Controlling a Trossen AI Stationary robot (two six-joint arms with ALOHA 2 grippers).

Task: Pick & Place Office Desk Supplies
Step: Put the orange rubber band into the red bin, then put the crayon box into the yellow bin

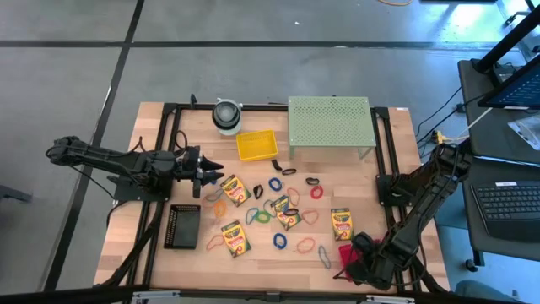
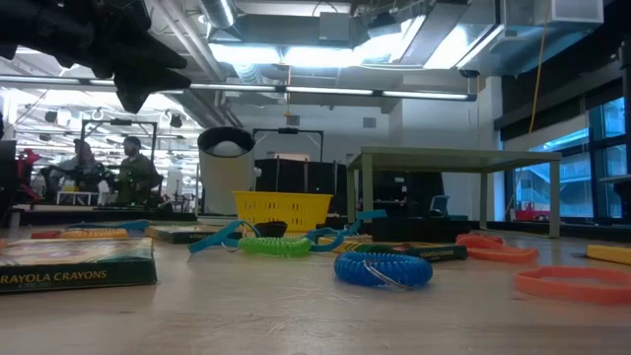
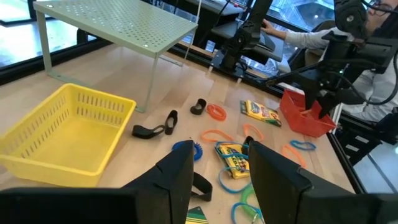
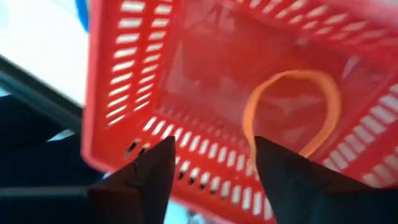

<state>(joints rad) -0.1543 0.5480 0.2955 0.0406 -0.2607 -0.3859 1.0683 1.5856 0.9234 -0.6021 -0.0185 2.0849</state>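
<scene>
My left gripper [image 1: 216,171] hovers open above the table's left half, its fingers pointing toward the right; it also shows in the left wrist view [image 3: 221,180]. Just beyond it lies a crayon box [image 1: 234,185]. Other crayon boxes [image 1: 285,212] [image 1: 235,238] [image 1: 341,224] lie flat among coloured rubber-band loops [image 1: 279,241] and black clips [image 3: 155,129]. My right gripper [image 4: 211,168] is open over the red basket [image 4: 124,74] at the table's near right [image 1: 348,253]. An orange band loop [image 4: 292,106] lies inside that basket.
A yellow basket [image 1: 256,144] stands beside the pale green perforated stand [image 1: 329,122] at the far edge. The white-and-grey lamp [image 1: 226,114] is left of them. A black tray [image 1: 182,225] sits at near left. People show in the room beyond the table.
</scene>
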